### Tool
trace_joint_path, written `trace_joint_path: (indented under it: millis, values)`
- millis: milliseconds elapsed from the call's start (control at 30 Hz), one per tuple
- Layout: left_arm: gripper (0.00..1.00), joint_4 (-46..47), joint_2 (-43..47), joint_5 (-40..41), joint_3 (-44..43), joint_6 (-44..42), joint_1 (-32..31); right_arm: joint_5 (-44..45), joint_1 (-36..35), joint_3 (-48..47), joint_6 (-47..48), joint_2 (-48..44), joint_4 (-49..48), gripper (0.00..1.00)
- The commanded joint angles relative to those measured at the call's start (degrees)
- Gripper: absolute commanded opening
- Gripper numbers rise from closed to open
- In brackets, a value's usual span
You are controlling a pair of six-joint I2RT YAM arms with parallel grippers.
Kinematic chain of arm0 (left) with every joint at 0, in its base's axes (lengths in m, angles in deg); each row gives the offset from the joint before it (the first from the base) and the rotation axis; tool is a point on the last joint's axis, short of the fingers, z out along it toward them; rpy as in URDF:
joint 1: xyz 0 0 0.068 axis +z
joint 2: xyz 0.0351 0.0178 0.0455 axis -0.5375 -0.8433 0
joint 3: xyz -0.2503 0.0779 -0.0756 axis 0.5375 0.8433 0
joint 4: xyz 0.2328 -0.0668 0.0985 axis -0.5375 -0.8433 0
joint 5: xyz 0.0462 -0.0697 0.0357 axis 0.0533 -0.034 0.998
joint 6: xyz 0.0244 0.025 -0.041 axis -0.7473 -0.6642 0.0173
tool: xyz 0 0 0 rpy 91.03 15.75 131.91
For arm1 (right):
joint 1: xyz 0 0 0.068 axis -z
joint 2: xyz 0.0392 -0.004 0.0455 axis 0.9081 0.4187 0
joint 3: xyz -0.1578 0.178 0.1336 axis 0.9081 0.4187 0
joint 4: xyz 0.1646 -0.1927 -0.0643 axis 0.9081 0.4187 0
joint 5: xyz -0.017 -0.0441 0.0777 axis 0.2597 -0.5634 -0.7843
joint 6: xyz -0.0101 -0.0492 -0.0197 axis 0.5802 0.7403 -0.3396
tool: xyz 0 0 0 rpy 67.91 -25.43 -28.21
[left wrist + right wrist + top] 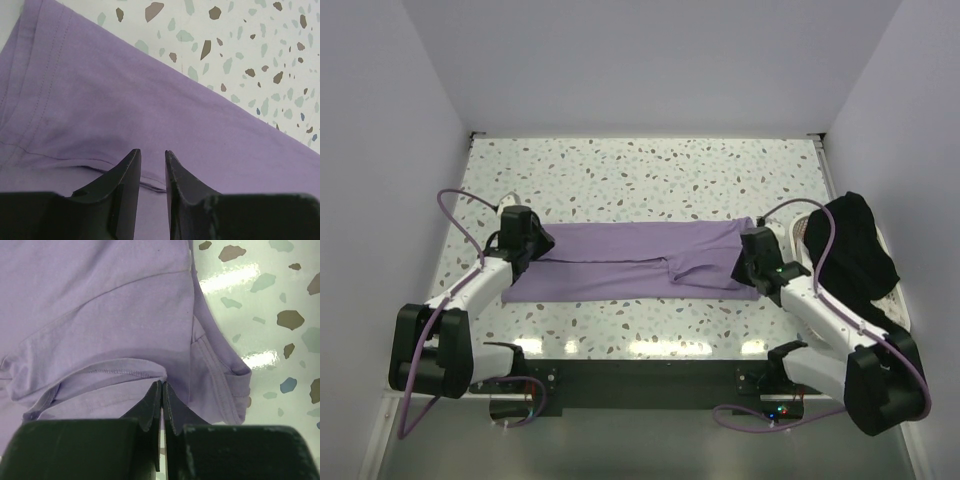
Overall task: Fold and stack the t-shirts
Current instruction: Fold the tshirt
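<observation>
Lavender t-shirt [630, 262] lay flat across the table [650, 175]. The left gripper [152, 154] sat at its left end, jaws slightly apart, nothing caught between them. The right gripper [162, 385] was closed tight at its right hem. Black t-shirt [855, 250] lay heaped far right.

The bench [650, 165] is bright, lit from above. White shiny spots sit in a row along its near edge. The black t-shirt [855, 245] is so dark that its folds barely show. Up close, the lavender t-shirt [100, 315] looks sharp, stitches and all. The fingers of the right end effector [163, 386] are dark and a bit soft. Glare patches shine on the bench beside the cloth. Shadows are faint and soft.
</observation>
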Motion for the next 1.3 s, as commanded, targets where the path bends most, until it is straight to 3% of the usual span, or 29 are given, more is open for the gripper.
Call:
trace_joint_path:
  millis: [0,333,433,467,733,867,967,1167,1267]
  values:
    - [0.30,2.2,1.1,-0.8,0.5,0.2,-0.4,0.0,0.1,0.9,-0.6,-2.6,2.8,0.00]
    - [0.30,2.4,0.9,-1.6,1.1,1.3,-0.4,-6.2,0.1,6.9,-3.5,-11.2,4.5,0.01]
    - [0.30,2.5,1.0,-1.7,1.4,1.6,-0.4,-7.3,0.1,7.7,-4.2,-13.3,5.1,0.09]
    - [0.30,2.6,1.0,-1.9,1.5,1.7,-0.4,-7.9,0.1,7.6,-4.6,-14.0,5.6,0.16]
    - [0.30,3.4,1.0,-2.4,2.2,2.3,-0.4,-9.1,0.1,5.8,-4.9,-18.6,9.3,0.32]
    - [0.30,3.4,0.9,-2.7,2.4,2.5,-0.4,-8.4,0.0,4.1,-4.2,-20.3,8.2,0.46]
    - [0.30,3.4,0.9,-2.9,2.9,2.7,-0.4,-6.5,0.0,1.0,-2.9,-14.1,5.0,0.52]
    - [0.30,5.6,0.8,-3.2,3.7,2.9,-0.4,-5.6,0.0,-5.9,0.1,5.6,-3.8,0.51]
    - [0.31,6.1,0.7,-3.6,3.9,3.2,-0.4,-5.0,-0.1,-8.5,0.8,11.1,-6.1,0.48]
